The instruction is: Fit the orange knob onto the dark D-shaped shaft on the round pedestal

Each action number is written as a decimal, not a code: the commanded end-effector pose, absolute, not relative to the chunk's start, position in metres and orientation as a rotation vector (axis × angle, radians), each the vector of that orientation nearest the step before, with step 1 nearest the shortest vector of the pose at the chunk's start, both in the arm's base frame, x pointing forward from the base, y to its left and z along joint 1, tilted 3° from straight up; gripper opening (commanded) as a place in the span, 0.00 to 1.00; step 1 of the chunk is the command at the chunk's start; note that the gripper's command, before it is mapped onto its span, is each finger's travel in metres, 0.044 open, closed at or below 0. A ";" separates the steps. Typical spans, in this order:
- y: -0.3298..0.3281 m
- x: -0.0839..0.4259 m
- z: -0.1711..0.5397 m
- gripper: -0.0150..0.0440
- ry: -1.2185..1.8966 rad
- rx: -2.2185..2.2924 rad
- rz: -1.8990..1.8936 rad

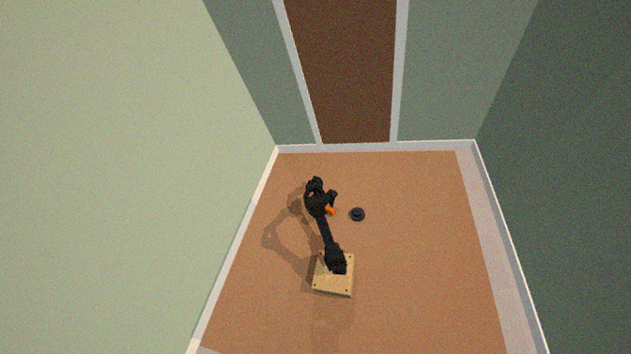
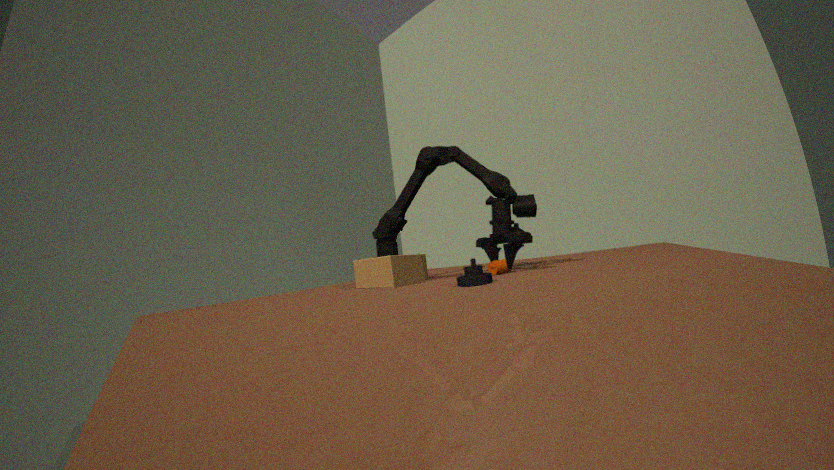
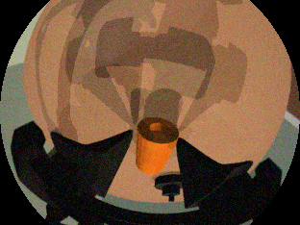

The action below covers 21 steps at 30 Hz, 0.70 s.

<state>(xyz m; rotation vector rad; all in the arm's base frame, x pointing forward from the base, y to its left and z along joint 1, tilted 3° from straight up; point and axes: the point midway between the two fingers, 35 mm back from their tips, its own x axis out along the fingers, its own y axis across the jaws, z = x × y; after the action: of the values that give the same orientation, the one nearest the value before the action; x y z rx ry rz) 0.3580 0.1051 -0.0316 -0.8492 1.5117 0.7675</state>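
The orange knob (image 1: 331,210) (image 2: 497,267) (image 3: 155,156) lies on its side, its holed end facing the wrist camera. My gripper (image 2: 503,264) (image 3: 156,137) is partly open, its fingertips low on either side of the knob. In the wrist view a thin gap shows at the left fingertip, and the right one is at or very near the knob's edge. The dark round pedestal (image 1: 357,214) (image 2: 474,280) (image 3: 165,181) stands a short way from the knob, its shaft (image 2: 473,262) upright and bare. The hole's flat side cannot be made out.
The arm stands on a pale wooden block (image 1: 330,283) (image 2: 373,272). Its shadow falls across the brown surface (image 1: 420,271) (image 2: 350,361). In the wrist view the right finger partly covers the pedestal. Green walls and a brown door (image 1: 350,49) stand beyond.
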 end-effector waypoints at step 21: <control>0.103 0.357 -0.030 0.56 1.471 -0.827 0.780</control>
<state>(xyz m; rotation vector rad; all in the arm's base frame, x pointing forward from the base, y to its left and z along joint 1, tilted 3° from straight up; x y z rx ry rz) 0.3580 0.1042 -0.0307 -0.8427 1.4952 0.7655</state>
